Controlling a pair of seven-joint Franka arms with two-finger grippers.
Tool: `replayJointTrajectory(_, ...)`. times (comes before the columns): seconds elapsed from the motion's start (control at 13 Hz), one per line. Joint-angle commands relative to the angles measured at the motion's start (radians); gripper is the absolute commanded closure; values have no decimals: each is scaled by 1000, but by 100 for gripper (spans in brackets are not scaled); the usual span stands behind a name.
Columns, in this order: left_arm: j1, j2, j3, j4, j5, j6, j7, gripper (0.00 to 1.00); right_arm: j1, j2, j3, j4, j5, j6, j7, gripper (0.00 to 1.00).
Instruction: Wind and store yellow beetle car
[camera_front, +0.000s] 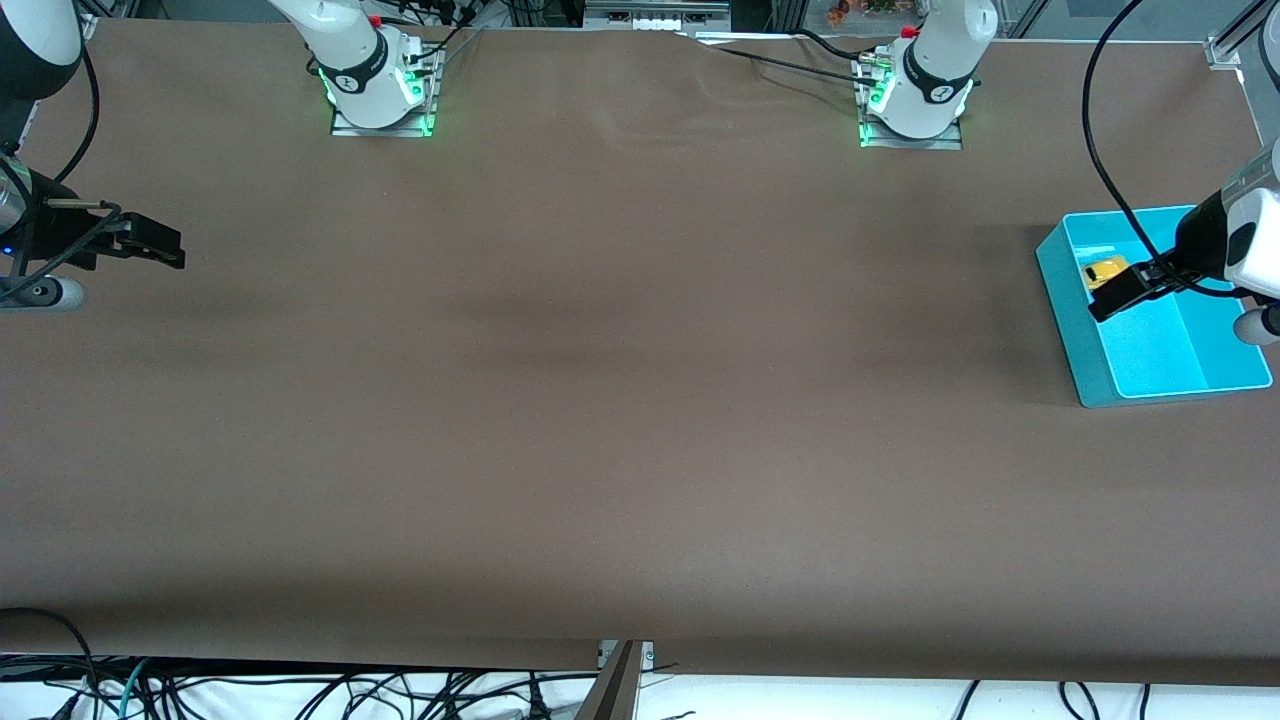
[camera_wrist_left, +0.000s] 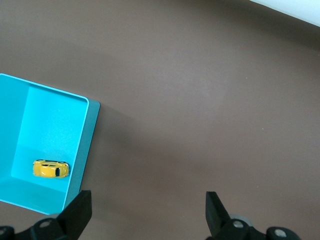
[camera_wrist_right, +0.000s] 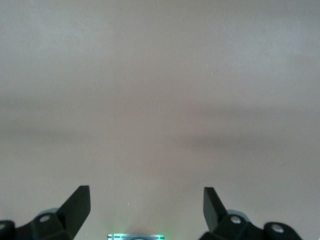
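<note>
Front view gives me the brown worktop (camera_front: 620, 400), the cyan bin (camera_front: 1060, 290) at its left-arm end, the yellow beetle car (camera_front: 1105, 271) apparently lying inside. Left end effector (camera_front: 1118, 293) hangs spread above the bin; right end effector (camera_front: 165, 250) waits, spread, empty.

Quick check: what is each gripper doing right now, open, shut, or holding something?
Left gripper: open, empty, over the cyan bin with the yellow beetle car in it.
Right gripper: open, empty, waiting over bare table.

The left gripper (camera_front: 1125, 290) hangs up in the air with its fingers wide apart. The right gripper (camera_front: 160, 245) waits at the other end, fingers wide apart too.
</note>
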Motion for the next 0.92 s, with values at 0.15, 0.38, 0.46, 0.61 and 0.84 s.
replayJointTrajectory(0.15,-138,-7,161,11,-93,-3,38,0,-6,11,4,24,3,-6,6,0)
replayJointTrajectory(0.38,-135,-8,163,3,-81,-16,148,0,-8,11,4,24,3,-6,6,0)
replayJointTrajectory(0.46,-131,-8,161,6,-81,-18,143,0,-8,11,4,24,3,-7,4,0)
replayJointTrajectory(0.61,-128,1,158,17,-75,-33,145,0,-8,11,4,24,4,-6,6,0)
replayJointTrajectory(0.84,-128,1,158,17,-67,-38,148,0,-8,11,2,24,4,-7,4,0)
